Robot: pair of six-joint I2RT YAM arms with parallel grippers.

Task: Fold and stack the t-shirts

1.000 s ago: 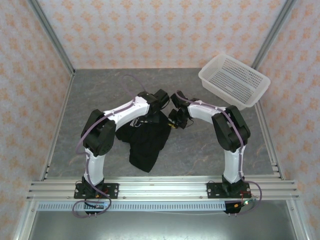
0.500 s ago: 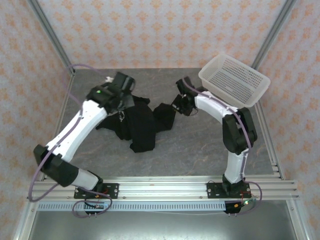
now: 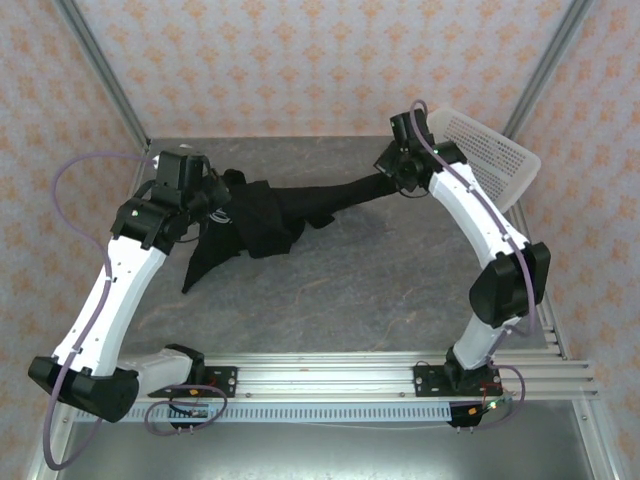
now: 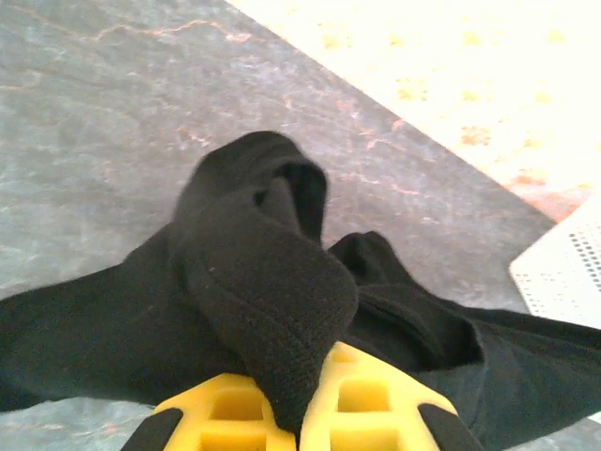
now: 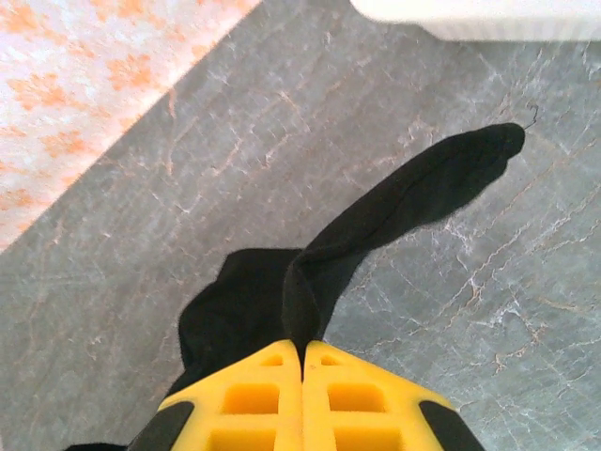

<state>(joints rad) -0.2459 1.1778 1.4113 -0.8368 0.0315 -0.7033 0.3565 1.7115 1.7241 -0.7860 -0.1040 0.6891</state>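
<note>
A black t-shirt (image 3: 270, 215) hangs stretched across the back of the grey table between my two grippers, its white print partly showing beside the left one. My left gripper (image 3: 207, 190) is shut on its left end, where a thick bunched fold (image 4: 272, 310) sits pinched between the yellow fingers (image 4: 376, 399). My right gripper (image 3: 392, 172) is shut on the right end, with a thin strip of the t-shirt (image 5: 394, 211) running out from between its closed yellow fingers (image 5: 254, 399). A loose flap of the t-shirt (image 3: 200, 262) droops onto the table under the left arm.
The white perforated basket (image 3: 490, 165) stands tilted at the back right corner, just behind the right arm, and its edge (image 4: 568, 272) shows in the left wrist view. Patterned walls close off the back and both sides. Bare grey table (image 3: 350, 290) lies nearer the arm bases.
Both grippers have moved apart and toward the back, the left one to the left, the right one toward the basket. The t-shirt went from a bunched heap to a stretched band.
</note>
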